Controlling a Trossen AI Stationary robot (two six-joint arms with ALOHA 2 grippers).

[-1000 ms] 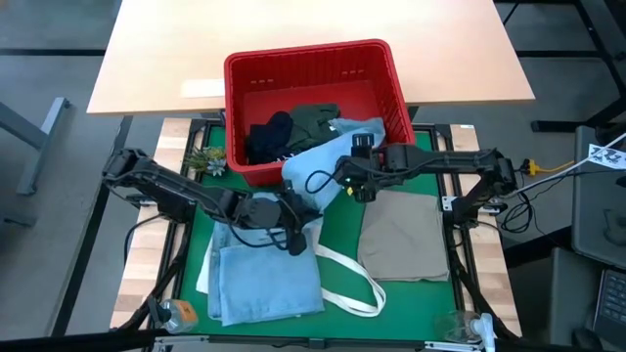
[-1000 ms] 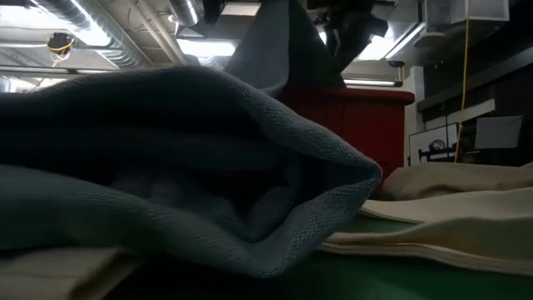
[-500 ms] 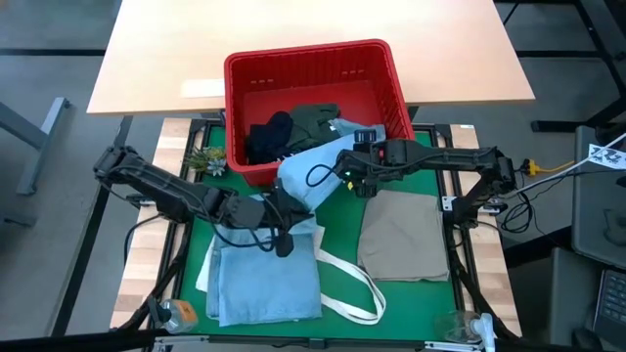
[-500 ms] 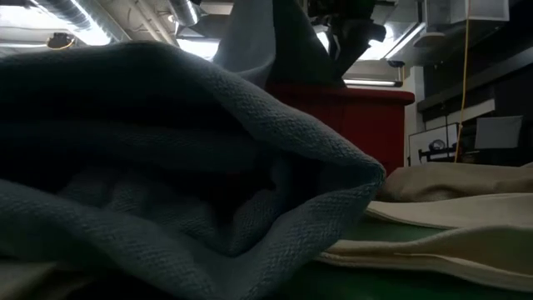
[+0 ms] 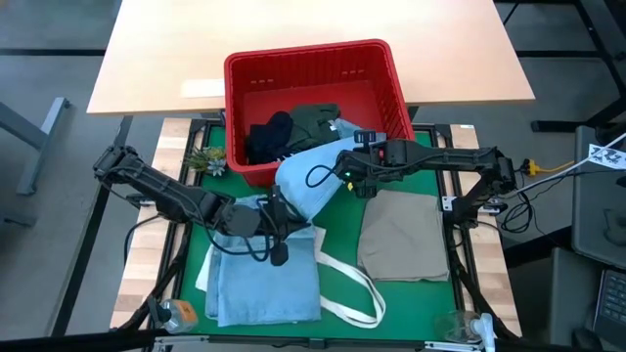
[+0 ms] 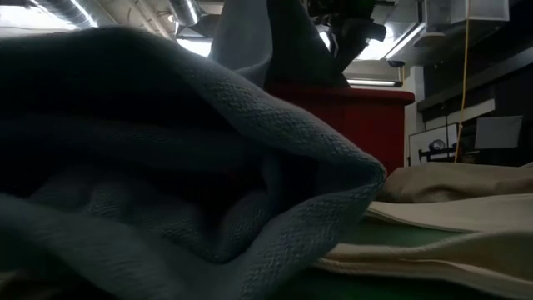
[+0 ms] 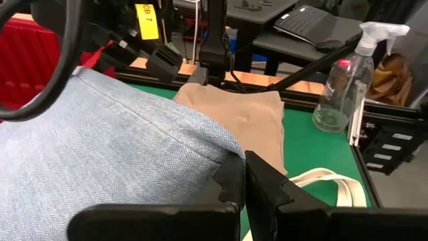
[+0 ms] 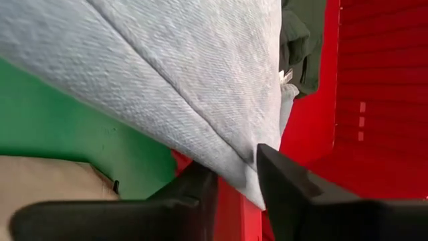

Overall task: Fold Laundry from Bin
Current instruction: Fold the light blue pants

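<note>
Left gripper (image 5: 277, 217): you see it clenched on the light blue jeans (image 5: 298, 181).
Right gripper (image 5: 354, 168): closing on the same jeans at the bin (image 5: 313, 59) front rim.
Jeans: stretched between both, half out.

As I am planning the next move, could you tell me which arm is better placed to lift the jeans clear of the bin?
Probably right: the right gripper is closing on the jeans at the bin rim; the left gripper holds them over the mat.

Yellow tag (image 7: 148, 22) on dark frame behind cloth reads "7", letters above partly legible, maybe "OB".
</note>
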